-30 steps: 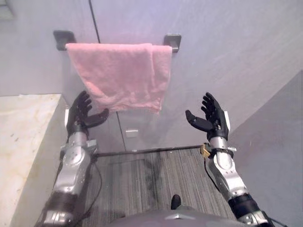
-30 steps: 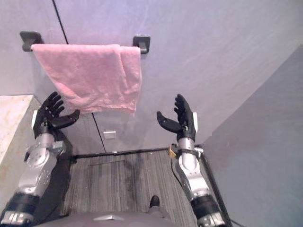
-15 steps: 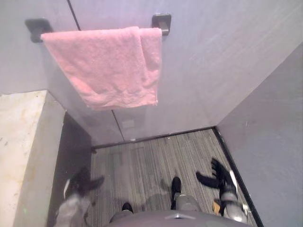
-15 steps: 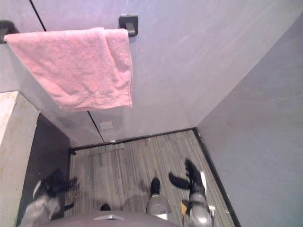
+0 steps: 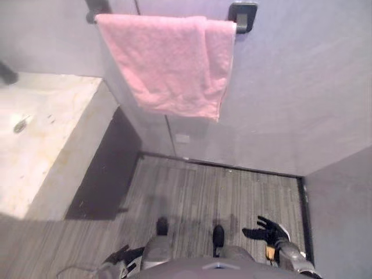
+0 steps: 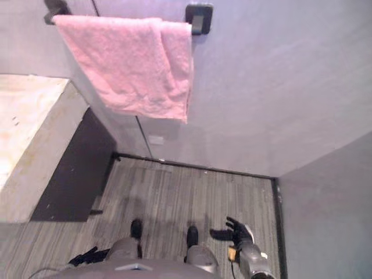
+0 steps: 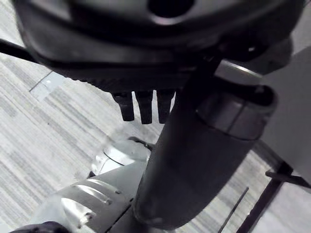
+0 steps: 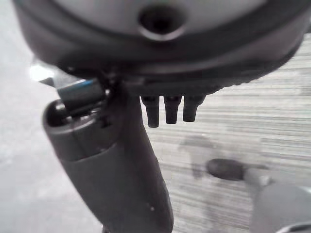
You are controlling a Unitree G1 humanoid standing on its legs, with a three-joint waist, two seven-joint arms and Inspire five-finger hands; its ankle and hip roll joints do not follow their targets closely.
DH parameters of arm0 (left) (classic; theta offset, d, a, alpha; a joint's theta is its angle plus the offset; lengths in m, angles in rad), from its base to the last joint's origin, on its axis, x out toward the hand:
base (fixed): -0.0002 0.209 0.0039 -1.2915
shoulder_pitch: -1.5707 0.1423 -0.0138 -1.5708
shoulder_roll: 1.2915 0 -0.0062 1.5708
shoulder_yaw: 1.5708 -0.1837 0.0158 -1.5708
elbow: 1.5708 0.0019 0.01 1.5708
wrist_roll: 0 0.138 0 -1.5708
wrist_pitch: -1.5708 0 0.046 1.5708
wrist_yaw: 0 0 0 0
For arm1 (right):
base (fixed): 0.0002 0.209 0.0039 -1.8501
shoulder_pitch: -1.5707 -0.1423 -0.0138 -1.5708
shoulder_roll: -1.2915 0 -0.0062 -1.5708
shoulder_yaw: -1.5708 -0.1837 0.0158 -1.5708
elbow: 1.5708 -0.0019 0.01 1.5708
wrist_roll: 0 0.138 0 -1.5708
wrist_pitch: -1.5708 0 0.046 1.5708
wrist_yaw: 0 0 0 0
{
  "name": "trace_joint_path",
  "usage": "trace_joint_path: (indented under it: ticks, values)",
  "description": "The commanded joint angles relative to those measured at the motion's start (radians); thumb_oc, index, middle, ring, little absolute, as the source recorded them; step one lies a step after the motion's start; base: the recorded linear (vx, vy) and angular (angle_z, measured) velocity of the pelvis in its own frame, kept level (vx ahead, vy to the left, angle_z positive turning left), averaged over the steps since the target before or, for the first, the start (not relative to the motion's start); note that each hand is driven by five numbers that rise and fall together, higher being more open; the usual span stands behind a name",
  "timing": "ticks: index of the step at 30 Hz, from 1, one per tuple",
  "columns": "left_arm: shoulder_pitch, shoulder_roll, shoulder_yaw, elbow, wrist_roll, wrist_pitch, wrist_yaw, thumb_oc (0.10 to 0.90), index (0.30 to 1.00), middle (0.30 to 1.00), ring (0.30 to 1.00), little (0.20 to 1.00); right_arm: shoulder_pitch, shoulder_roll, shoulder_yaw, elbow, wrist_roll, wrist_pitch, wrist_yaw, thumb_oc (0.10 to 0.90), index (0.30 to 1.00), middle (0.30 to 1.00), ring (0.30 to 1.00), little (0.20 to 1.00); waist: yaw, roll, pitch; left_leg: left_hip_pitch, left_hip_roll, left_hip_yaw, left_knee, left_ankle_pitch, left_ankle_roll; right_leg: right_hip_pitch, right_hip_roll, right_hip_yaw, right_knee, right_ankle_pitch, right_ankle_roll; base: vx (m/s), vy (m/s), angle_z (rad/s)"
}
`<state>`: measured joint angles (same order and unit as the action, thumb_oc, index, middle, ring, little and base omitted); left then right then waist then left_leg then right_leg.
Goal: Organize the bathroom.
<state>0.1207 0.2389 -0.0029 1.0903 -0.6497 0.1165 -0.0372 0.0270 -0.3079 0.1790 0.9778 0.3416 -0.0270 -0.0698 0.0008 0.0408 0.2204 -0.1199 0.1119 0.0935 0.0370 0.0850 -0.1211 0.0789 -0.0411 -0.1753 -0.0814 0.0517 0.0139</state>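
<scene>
A pink towel (image 5: 174, 64) hangs folded over a wall bar between two dark brackets (image 5: 243, 14), its lower hem uneven. Both my hands are down low, far beneath the towel. My right hand (image 5: 264, 229) hangs near the floor at the lower right, its fingers (image 8: 167, 109) straight and holding nothing. Low at the left edge of my body sits my left hand (image 6: 87, 256); its fingers (image 7: 141, 104) are straight too, with only floor past them.
A pale marbled counter (image 5: 46, 133) stands at the left, with a dark cabinet side (image 5: 107, 174) below it. The floor (image 5: 192, 192) is striped grey. Grey walls meet in a corner at the right. A small wall plate (image 5: 183, 138) sits under the towel.
Both arms have dropped from beside the towel down to my sides, hands still open. The camera has shifted, so more of the counter shows now.
</scene>
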Motion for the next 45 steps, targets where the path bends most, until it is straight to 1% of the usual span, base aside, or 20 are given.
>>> trace_joint_path:
  ticks: [1, 6, 9, 11, 16, 18, 19, 22, 23, 26, 28, 30, 32, 34, 36, 39, 41, 42, 44, 45]
  values:
    - [-0.051, 0.019, -0.017, 0.049, 0.07, 0.009, -0.056, 0.8, 0.9, 0.9, 0.9, 0.9, -0.018, 0.027, -0.02, 0.048, 0.043, 0.044, -0.024, 0.8, 0.9, 0.9, 0.9, 0.9, -0.03, -0.006, 0.023, -0.05, -0.061, 0.058, 0.024, -0.016, 0.052, 0.073, 0.053, 0.041, 0.137, -0.216, 0.079, -0.36, 0.051, 0.6]
    - [-0.06, 0.021, -0.007, 0.083, 0.123, -0.022, -0.061, 0.8, 0.9, 0.9, 0.9, 0.9, -0.04, 0.035, -0.033, 0.139, 0.063, 0.112, -0.05, 0.8, 0.9, 0.9, 0.9, 0.9, -0.052, -0.053, -0.003, 0.054, -0.088, 0.066, 0.197, -0.194, 0.1, -0.003, -0.041, -0.031, 0.135, -0.15, 0.087, -0.44, 0.112, 0.9]
    - [-0.078, 0.029, 0.002, 0.093, 0.169, -0.022, -0.078, 0.8, 0.9, 0.9, 0.9, 0.9, -0.04, 0.034, -0.053, 0.184, 0.068, 0.146, -0.045, 0.8, 0.9, 0.9, 0.9, 0.9, -0.071, -0.048, -0.024, 0.123, -0.008, 0.113, 0.212, -0.177, 0.063, -0.013, -0.065, -0.093, 0.116, -0.142, 0.086, -0.26, 0.167, 0.88]
    - [-0.084, 0.033, 0.001, 0.087, 0.219, -0.037, -0.065, 0.8, 0.9, 0.9, 0.9, 0.9, -0.031, 0.031, -0.069, 0.197, 0.077, 0.164, -0.05, 0.8, 0.9, 0.9, 0.9, 0.9, -0.089, -0.032, -0.043, 0.195, 0.067, 0.127, 0.177, -0.128, 0.021, -0.028, -0.085, -0.14, 0.117, -0.134, 0.085, -0.2, 0.29, 1.23]
    - [-0.077, 0.035, -0.001, 0.069, 0.232, -0.029, -0.041, 0.8, 0.9, 0.9, 0.9, 0.9, -0.02, 0.01, -0.078, 0.204, -0.002, 0.186, -0.058, 0.8, 0.9, 0.9, 0.9, 0.9, -0.103, 0.002, -0.06, 0.289, 0.138, 0.092, 0.066, -0.066, -0.036, -0.085, -0.146, -0.15, 0.155, -0.096, 0.124, -0.15, 0.398, 1.19]
    - [-0.071, 0.043, -0.006, 0.05, 0.257, -0.023, -0.039, 0.8, 0.9, 0.9, 0.9, 0.9, -0.028, -0.001, -0.059, 0.195, -0.039, 0.192, -0.059, 0.8, 0.9, 0.9, 0.9, 0.9, -0.104, 0.01, -0.061, 0.31, 0.121, 0.094, 0.015, -0.089, -0.035, -0.123, -0.193, -0.132, 0.193, -0.074, 0.159, -0.15, 0.543, 1.07]
    - [-0.074, 0.051, -0.023, 0.039, 0.288, -0.011, -0.04, 0.8, 0.9, 0.9, 0.9, 0.9, -0.04, -0.001, -0.061, 0.19, 0.008, 0.206, -0.07, 0.8, 0.9, 0.9, 0.9, 0.9, -0.11, 0.01, -0.056, 0.319, 0.096, 0.117, -0.005, -0.14, -0.019, -0.151, -0.237, -0.119, 0.222, -0.049, 0.189, -0.16, 0.61, 0.92]
    - [-0.085, 0.06, -0.063, 0.04, 0.292, -0.005, -0.054, 0.8, 0.9, 0.9, 0.9, 0.9, -0.056, 0.002, -0.069, 0.186, -0.039, 0.206, -0.082, 0.8, 0.9, 0.9, 0.9, 0.9, -0.114, 0.006, -0.045, 0.307, 0.058, 0.121, -0.002, -0.19, 0.009, -0.18, -0.293, -0.088, 0.239, -0.013, 0.222, -0.08, 0.458, 0.64]
    - [-0.096, 0.059, -0.09, 0.044, 0.279, 0.002, -0.05, 0.8, 0.9, 0.9, 0.9, 0.9, -0.064, 0.005, -0.068, 0.185, -0.005, 0.198, -0.134, 0.8, 0.9, 0.9, 0.9, 0.9, -0.11, 0.0, -0.036, 0.285, 0.025, 0.116, 0.018, -0.215, 0.023, -0.184, -0.337, -0.072, 0.231, 0.029, 0.231, -0.06, 0.519, 0.66]
    - [-0.104, 0.054, -0.119, 0.045, 0.267, -0.019, -0.046, 0.8, 0.9, 0.9, 0.9, 0.9, -0.074, -0.001, -0.078, 0.173, -0.009, 0.194, -0.139, 0.8, 0.9, 0.9, 0.9, 0.9, -0.098, -0.007, -0.02, 0.25, -0.021, 0.116, 0.041, -0.244, 0.046, -0.196, -0.411, -0.066, 0.224, 0.097, 0.227, -0.08, 0.394, 0.52]
    - [-0.113, 0.05, -0.134, 0.038, 0.249, -0.036, -0.029, 0.8, 0.9, 0.9, 0.9, 0.9, -0.085, -0.005, -0.083, 0.161, 0.024, 0.172, -0.173, 0.8, 0.9, 0.9, 0.9, 0.9, -0.092, 0.001, -0.01, 0.238, -0.045, 0.145, 0.035, -0.254, 0.067, -0.215, -0.427, -0.073, 0.279, 0.111, 0.215, -0.14, 0.47, 0.26]
    - [-0.111, 0.053, -0.142, 0.043, 0.235, -0.054, -0.019, 0.8, 0.9, 0.9, 0.9, 0.9, -0.087, -0.003, -0.085, 0.156, 0.023, 0.152, -0.184, 0.8, 0.9, 0.9, 0.9, 0.9, -0.119, 0.018, -0.011, 0.243, -0.05, 0.145, -0.004, -0.233, 0.08, -0.244, -0.343, -0.025, 0.332, 0.056, 0.203, -0.1, 0.419, -0.05]
    - [-0.119, 0.062, -0.144, 0.045, 0.261, -0.068, -0.023, 0.8, 0.9, 0.9, 0.9, 0.9, -0.073, 0.0, -0.084, 0.144, 0.035, 0.146, -0.167, 0.8, 0.9, 0.9, 0.9, 0.9, -0.16, 0.039, -0.012, 0.25, -0.047, 0.129, -0.049, -0.206, 0.09, -0.267, -0.202, 0.028, 0.38, -0.044, 0.185, -0.03, 0.299, 0.06]
    - [-0.15, 0.075, -0.148, 0.028, 0.286, -0.049, -0.019, 0.8, 0.9, 0.9, 0.9, 0.9, -0.06, 0.016, -0.068, 0.138, 0.022, 0.147, -0.138, 0.8, 0.9, 0.9, 0.9, 0.9, -0.193, 0.04, -0.014, 0.245, -0.064, 0.119, -0.074, -0.18, 0.093, -0.233, -0.043, 0.033, 0.338, -0.132, 0.162, 0.03, 0.204, 0.46]
    - [-0.171, 0.08, -0.148, 0.005, 0.298, -0.03, -0.006, 0.8, 0.9, 0.9, 0.9, 0.9, -0.055, 0.023, -0.056, 0.144, 0.038, 0.143, -0.145, 0.8, 0.9, 0.9, 0.9, 0.9, -0.199, 0.028, -0.019, 0.237, -0.087, 0.119, -0.081, -0.174, 0.1, -0.211, 0.016, 0.021, 0.302, -0.141, 0.147, 0.03, 0.102, 0.68]
    - [-0.202, 0.078, -0.148, -0.03, 0.322, 0.0, 0.032, 0.8, 0.9, 0.9, 0.9, 0.9, -0.059, 0.013, -0.049, 0.148, 0.061, 0.143, -0.152, 0.8, 0.9, 0.9, 0.9, 0.9, -0.196, 0.017, -0.019, 0.224, -0.116, 0.118, -0.081, -0.174, 0.112, -0.175, 0.042, 0.027, 0.257, -0.136, 0.133, 0.03, 0.029, 0.51]
    - [-0.206, 0.073, -0.142, -0.053, 0.319, 0.001, 0.032, 0.8, 0.9, 0.9, 0.9, 0.9, -0.066, -0.002, -0.047, 0.151, 0.035, 0.159, -0.137, 0.8, 0.9, 0.9, 0.9, 0.9, -0.198, -0.001, -0.016, 0.181, -0.129, 0.13, 0.071, -0.199, 0.1, -0.163, 0.025, 0.044, 0.246, -0.127, 0.119, 0.02, -0.003, 0.45]
    - [-0.212, 0.076, -0.148, -0.066, 0.341, -0.007, 0.033, 0.8, 0.9, 0.9, 0.9, 0.9, -0.061, -0.017, -0.049, 0.144, 0.005, 0.174, -0.128, 0.8, 0.9, 0.9, 0.9, 0.9, -0.193, -0.021, -0.005, 0.091, -0.107, 0.145, 0.233, -0.188, 0.076, -0.134, 0.004, 0.05, 0.23, -0.116, 0.106, 0.02, 0.0, 0.26]
    - [-0.229, 0.082, -0.151, -0.062, 0.346, -0.02, 0.0, 0.8, 0.9, 0.9, 0.9, 0.9, -0.058, -0.037, -0.059, 0.145, 0.051, 0.194, -0.135, 0.8, 0.9, 0.9, 0.9, 0.9, -0.189, -0.039, 0.012, 0.002, -0.044, 0.142, 0.359, -0.146, 0.049, -0.089, -0.011, 0.05, 0.206, -0.113, 0.088, 0.06, 0.038, 0.34]
    - [-0.229, 0.082, -0.15, -0.062, 0.349, -0.02, -0.002, 0.8, 0.9, 0.9, 0.9, 0.9, -0.058, -0.037, -0.061, 0.146, 0.055, 0.194, -0.136, 0.8, 0.9, 0.9, 0.9, 0.9, -0.19, -0.039, 0.013, 0.001, -0.041, 0.14, 0.363, -0.15, 0.049, -0.086, -0.011, 0.049, 0.204, -0.113, 0.088, 0.14, 0.179, 0.41]
